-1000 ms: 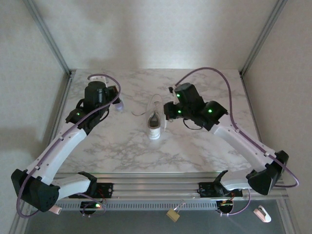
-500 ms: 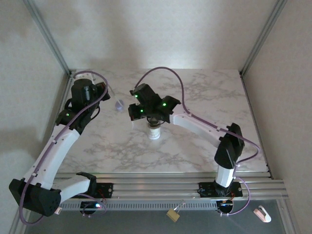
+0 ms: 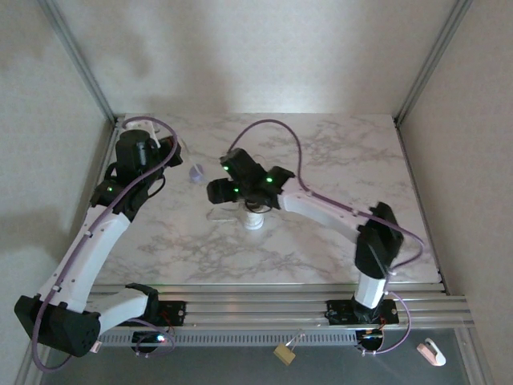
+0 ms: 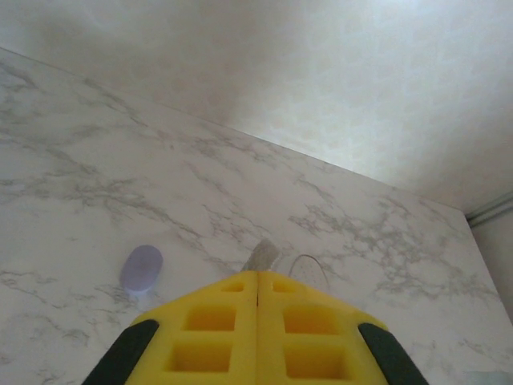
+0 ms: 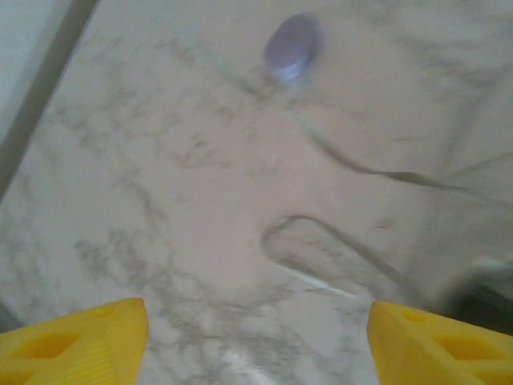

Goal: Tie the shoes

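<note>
— Looking for the shoe: where does it sit?
— The white shoe (image 3: 254,219) lies near the middle of the marble table (image 3: 345,144). From above only its near end shows. The right arm covers the rest, so I cannot tell what is inside its opening.
— And the lace?
— The lace (image 5: 377,172) trails over the table to the left of the shoe. In the right wrist view, which is blurred, one strand winds toward a small purple disc (image 5: 291,44). A loop lies flat nearer the camera.
— The right gripper?
— The right gripper (image 5: 258,309) hangs above that loop. Its yellow fingers are spread wide, one in each lower corner of the view. Between them are just table and lace.
— The left one?
— The left gripper (image 4: 258,277) is out by the far left of the table, well apart from the shoe. Its fingers are pressed together. A pale strip of lace shows right past the tips, but it lies on the table far below. The purple disc lies on the table just beyond, to the left in that view.
— Anything else?
— A padlock (image 3: 284,351) lies on the ledge in front of the arm bases.
</note>
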You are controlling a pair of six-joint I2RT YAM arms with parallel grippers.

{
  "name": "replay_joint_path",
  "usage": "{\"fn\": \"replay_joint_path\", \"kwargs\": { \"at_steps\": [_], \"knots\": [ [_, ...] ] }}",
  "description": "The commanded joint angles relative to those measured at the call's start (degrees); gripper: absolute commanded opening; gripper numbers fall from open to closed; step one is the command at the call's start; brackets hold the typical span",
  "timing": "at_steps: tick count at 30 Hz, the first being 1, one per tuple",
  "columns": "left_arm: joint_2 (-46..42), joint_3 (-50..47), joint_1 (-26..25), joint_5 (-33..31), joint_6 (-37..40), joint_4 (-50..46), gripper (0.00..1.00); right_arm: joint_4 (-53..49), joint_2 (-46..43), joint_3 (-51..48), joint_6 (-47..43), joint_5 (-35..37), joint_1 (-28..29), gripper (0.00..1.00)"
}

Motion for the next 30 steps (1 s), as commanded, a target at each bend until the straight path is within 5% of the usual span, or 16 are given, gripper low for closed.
{"fn": "replay_joint_path", "kwargs": {
  "at_steps": [1,8,23,30],
  "knots": [
    [1.1,1.3,-4.8,0.8,-0.9,-0.4,0.0,0.1,-11.3,-6.2,3.8,14.9,-3.7,0.75],
    [6.0,4.1,-18.9,-10.1,-8.3,-5.6,0.0,-5.1,-31.2,-22.9,12.2,14.7,-22.5,0.74],
    [22.6,15.1,-41.8,-11.5,-14.9,-6.1,0.0,-12.0,-43.4,-31.5,14.8,15.9,-33.8,0.75],
    [29.2,17.7,-46.7,-8.4,-14.3,-3.1,0.0,-12.6,-45.3,-35.1,15.3,13.3,-39.1,0.75]
  ]
}}
